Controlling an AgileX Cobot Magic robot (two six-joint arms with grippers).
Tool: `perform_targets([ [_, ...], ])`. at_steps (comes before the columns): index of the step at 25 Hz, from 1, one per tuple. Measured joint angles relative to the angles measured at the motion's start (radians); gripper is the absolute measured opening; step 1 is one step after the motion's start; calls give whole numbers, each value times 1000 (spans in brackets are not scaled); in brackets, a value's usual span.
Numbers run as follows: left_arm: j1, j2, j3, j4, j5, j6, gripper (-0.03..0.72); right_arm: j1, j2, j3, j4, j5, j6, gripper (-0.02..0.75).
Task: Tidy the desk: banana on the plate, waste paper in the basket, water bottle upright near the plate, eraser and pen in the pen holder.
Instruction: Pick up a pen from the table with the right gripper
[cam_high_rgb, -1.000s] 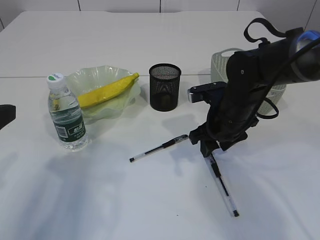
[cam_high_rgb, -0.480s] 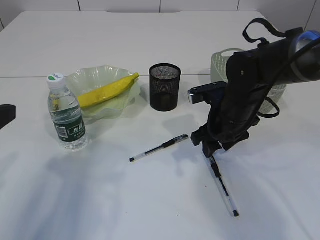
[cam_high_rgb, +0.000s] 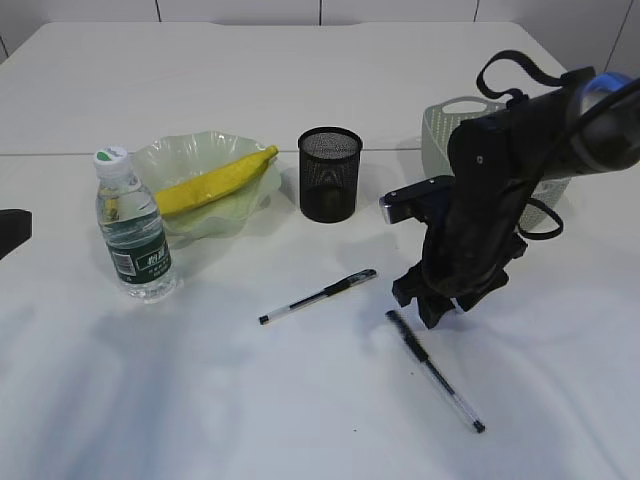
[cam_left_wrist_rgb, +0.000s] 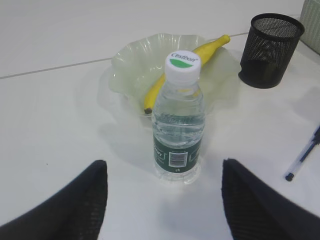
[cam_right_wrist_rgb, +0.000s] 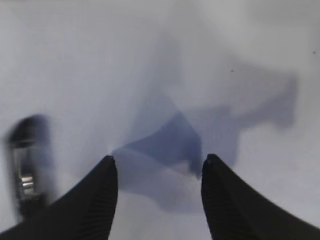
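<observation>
— Right pincer (cam_high_rgb: 437, 307)?
— Hangs just above the worktop (cam_high_rgb: 300, 400), jaws apart, nothing between them. In the wrist view, only bare surface and shadow between the two fingertips (cam_right_wrist_rgb: 102, 175), a blurred dark shape off to the left.

— Nearest to it?
— Clear pen (cam_high_rgb: 433, 371), lying just below and slanting away toward the near edge, its black end close under the jaws, not gripped. Second pen (cam_high_rgb: 318, 297) flat to the left, apart from the first.

— Farther out?
— Mesh pen holder (cam_high_rgb: 329, 173) upright behind and left. Pale basket (cam_high_rgb: 440, 125) directly behind the arm, partly hidden. Beyond the holder, banana (cam_high_rgb: 215, 180) lying in the green plate (cam_high_rgb: 170, 155), water bottle (cam_high_rgb: 132, 228) upright just beside the plate.

— Left pincer (cam_left_wrist_rgb: 162, 200)?
— Wide open, empty, facing the bottle, which stands between the jaws' line but clear of both. Eraser and paper: cannot tell where.
</observation>
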Motion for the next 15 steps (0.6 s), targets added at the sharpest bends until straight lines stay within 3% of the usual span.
perform_targets([
  [11,0,0,0,0,0,0,508,0,0,0,5,8,0,377],
  [15,0,0,0,0,0,0,508,9,-61,0,97,22,-140,376],
])
